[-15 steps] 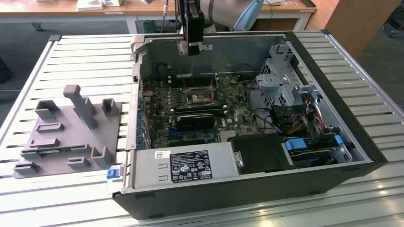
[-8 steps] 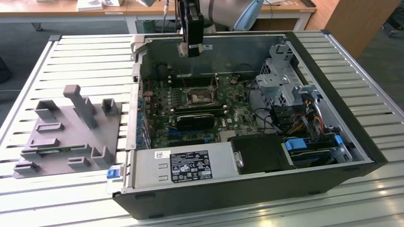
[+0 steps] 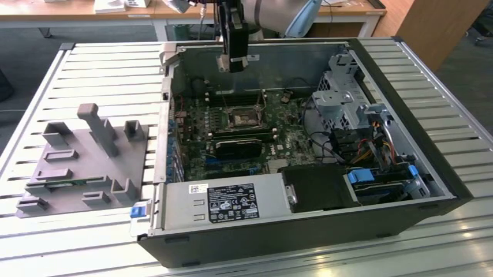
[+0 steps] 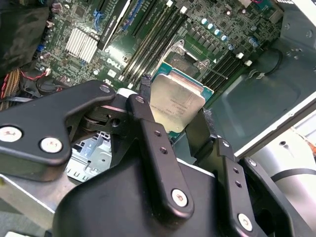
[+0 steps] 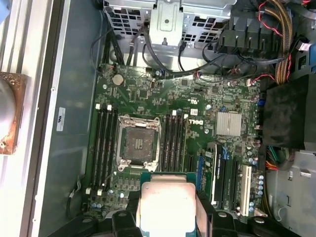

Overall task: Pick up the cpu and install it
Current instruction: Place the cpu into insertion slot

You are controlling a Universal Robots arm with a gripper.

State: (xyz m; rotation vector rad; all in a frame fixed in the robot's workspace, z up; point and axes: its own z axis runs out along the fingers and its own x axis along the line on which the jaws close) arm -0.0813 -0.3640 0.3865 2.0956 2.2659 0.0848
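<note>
Silver metal is what I notice first: the cpu (image 4: 177,106) sits between the two black fingers (image 4: 150,123) of the gripper (image 4: 173,112), which is set wide on two opposite edges of the chip. In the second wrist view the chip is held flat, with a thin green edge showing on one side. It hangs in the air above the motherboard (image 5: 197,98) and does not touch it.

In the first wrist view the socket (image 5: 139,145) lies open. Its dark square middle is bare inside the metal frame, and there are memory slots on both sides. The chip appears near the socket but beside it, not over it, as far as I can judge.

In the exterior view the arm holds the gripper high near the far wall of the open computer case (image 3: 308,236). The grey fixture (image 3: 85,167) stands well apart, on the slatted table (image 3: 431,75) at the exterior view's left.

So I judge the picking-up part as done. The installing part is not yet done: the socket holds no chip.
</note>
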